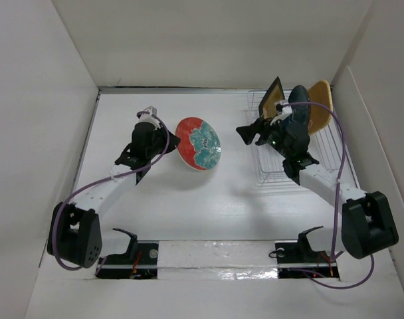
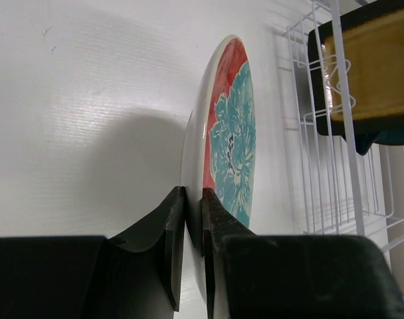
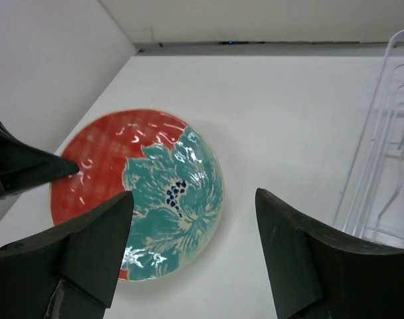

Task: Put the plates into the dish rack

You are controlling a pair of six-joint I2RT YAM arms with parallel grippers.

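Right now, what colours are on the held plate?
Red with a teal flower; the plate shows best from the right wrist.

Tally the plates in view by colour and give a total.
red-and-teal plate: 1
mustard-yellow plate: 1
orange plate: 1
dark teal plate: 1, partly hidden
Total: 4 plates in view; more could be hidden.

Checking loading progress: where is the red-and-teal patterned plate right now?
In the top view the red-and-teal plate is left of centre, held on edge at its rim by the left pincer, with the dish rack to its right.
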